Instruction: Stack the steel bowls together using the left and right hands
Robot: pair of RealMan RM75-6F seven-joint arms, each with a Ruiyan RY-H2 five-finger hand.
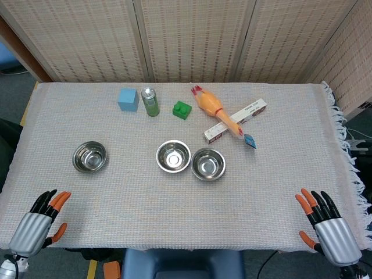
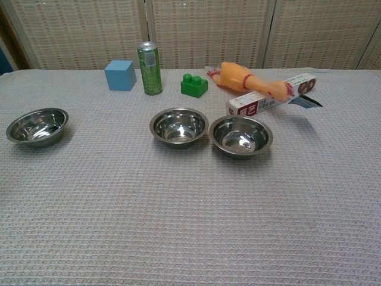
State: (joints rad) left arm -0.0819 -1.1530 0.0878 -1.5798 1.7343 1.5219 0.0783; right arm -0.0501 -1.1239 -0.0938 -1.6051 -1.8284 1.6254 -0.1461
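Observation:
Three steel bowls stand upright and apart on the grey cloth. One bowl (image 1: 89,157) (image 2: 37,126) is at the left. A second bowl (image 1: 173,156) (image 2: 178,126) sits in the middle, and the third bowl (image 1: 208,164) (image 2: 240,135) almost touches it on the right. My left hand (image 1: 38,221) hovers at the near left corner, fingers spread, holding nothing. My right hand (image 1: 325,224) is at the near right corner, also spread and empty. Neither hand shows in the chest view.
Along the far side lie a blue cube (image 1: 128,99), a green can (image 1: 150,102), a green toy brick (image 1: 182,110), a rubber chicken (image 1: 215,108) and a long carton (image 1: 235,120). The table cloth (image 1: 186,215) has a fringed right edge.

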